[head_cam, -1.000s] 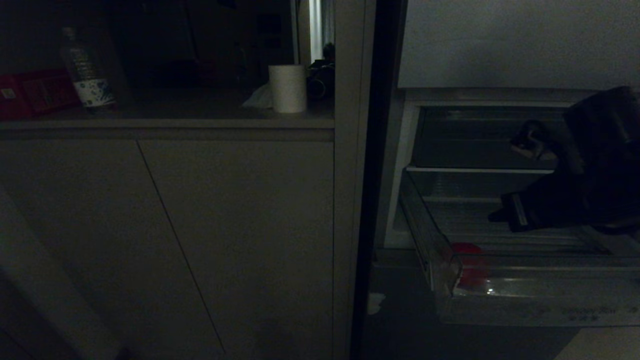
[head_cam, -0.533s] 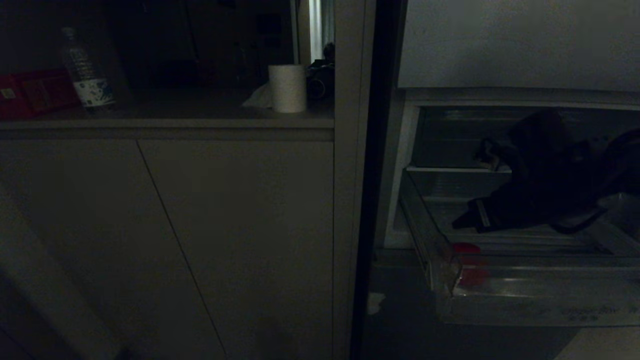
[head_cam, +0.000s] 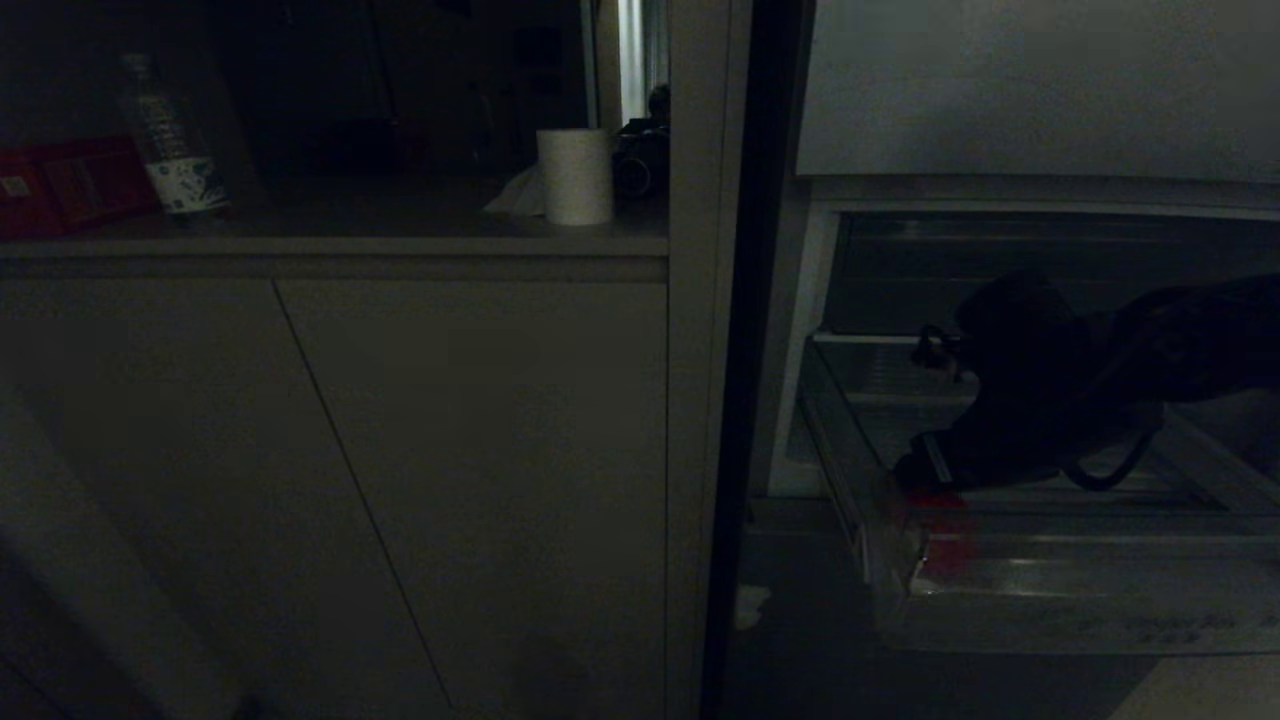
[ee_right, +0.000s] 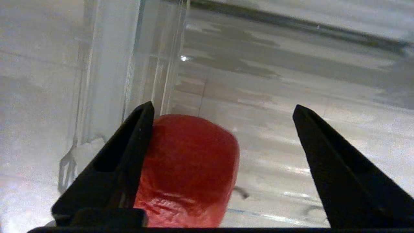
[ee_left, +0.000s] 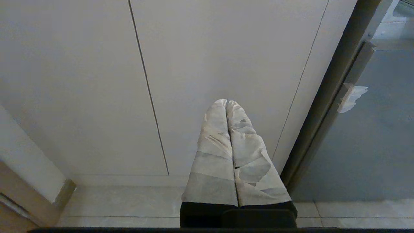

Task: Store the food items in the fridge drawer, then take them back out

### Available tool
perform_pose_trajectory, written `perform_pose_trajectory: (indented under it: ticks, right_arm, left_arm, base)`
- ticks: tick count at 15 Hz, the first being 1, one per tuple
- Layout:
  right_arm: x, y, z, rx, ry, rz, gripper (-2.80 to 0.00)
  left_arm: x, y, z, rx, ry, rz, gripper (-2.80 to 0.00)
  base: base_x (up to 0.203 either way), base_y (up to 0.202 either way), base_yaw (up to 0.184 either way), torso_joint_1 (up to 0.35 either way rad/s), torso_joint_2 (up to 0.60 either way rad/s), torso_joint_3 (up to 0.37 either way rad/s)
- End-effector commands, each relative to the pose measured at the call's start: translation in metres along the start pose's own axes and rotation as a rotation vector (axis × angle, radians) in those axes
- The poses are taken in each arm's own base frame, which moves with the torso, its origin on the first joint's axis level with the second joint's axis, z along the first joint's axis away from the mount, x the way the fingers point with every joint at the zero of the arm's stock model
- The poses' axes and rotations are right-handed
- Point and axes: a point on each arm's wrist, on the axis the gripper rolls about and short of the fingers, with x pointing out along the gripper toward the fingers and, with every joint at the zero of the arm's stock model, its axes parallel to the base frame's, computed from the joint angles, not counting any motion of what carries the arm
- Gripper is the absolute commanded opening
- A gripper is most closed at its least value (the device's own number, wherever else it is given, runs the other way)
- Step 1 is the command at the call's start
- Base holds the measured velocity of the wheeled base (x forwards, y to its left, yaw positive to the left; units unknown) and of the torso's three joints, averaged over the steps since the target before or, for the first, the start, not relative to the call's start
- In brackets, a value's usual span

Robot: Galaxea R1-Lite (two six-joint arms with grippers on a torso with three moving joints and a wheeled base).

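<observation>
Left gripper [ee_left: 228, 106] hangs parked in front of the cabinet doors [ee_left: 226, 48], its 2 wrapped fingers pressed together on nothing.

Change noted: across the 3 head pictures, the right gripper [head_cam: 905, 478] has come down and leftward from mid-drawer to the left front corner of the fridge drawer [head_cam: 1050, 600], and its jaws have spread from nearly closed to wide apart. Judgement: this reads as the approach to retrieve, the take-out half of the task, with no grasp made yet.

Right wrist view: the jaws stand wide open and hold nothing. 1 red food item [ee_right: 189, 171] lies between them, hard against the one finger [ee_right: 129, 152] on the drawer-wall side and well apart from the other, which leaves the item off-centre in the gap.

View comparison: the head view shows only a dim red patch [head_cam: 940, 545] below the dark gripper; jaw spread and the offset show only in the right wrist view. A 2nd food item is visible in neither.
</observation>
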Motion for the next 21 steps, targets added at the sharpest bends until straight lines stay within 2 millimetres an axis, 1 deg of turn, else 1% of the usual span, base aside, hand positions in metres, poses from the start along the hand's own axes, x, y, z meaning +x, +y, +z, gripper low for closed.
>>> perform_pose_trajectory:
  ticks: [1, 5, 8, 14, 18, 21]
  right_arm:
    - [0.001, 0.0, 0.0, 0.006, 0.023, -0.001, 0.0]
    - [-0.014, 0.002, 0.011, 0.031, 0.06, 0.033, 0.0]
    - [-0.028, 0.002, 0.011, 0.037, 0.144, 0.078, 0.0]
    - [-0.015, 0.003, 0.005, 0.021, 0.248, 0.06, 0.0]
    - [-0.014, 0.002, 0.002, 0.017, 0.277, 0.055, 0.0]
    - [-0.016, 0.001, 0.0, -0.007, 0.301, 0.053, 0.0]
  left_arm:
    - [0.0, 0.0, 0.0, 0.0, 0.001, 0.0, -2.8]
    - [0.0, 0.0, 0.0, 0.0, 0.001, 0.0, -2.8]
    - [0.0, 0.0, 0.0, 0.0, 0.002, 0.0, -2.8]
    - [0.0, 0.0, 0.0, 0.0, 0.0, 0.0, -2.8]
    - [0.0, 0.0, 0.0, 0.0, 0.002, 0.0, -2.8]
    - [0.0, 0.0, 0.0, 0.0, 0.002, 0.0, -2.8]
  base:
    - [0.0, 0.0, 0.0, 0.0, 0.0, 0.0]
    - [0.0, 0.0, 0.0, 0.0, 0.0, 0.0]
    - [0.0, 0.0, 0.0, 0.0, 0.0, 0.0]
    - [0.0, 0.0, 0.0, 0.0, 0.0, 0.0]
    - [0.0, 0.0, 0.0, 0.0, 0.0, 0.0]
    - [0.0, 0.0, 0.0, 0.0, 0.0, 0.0]
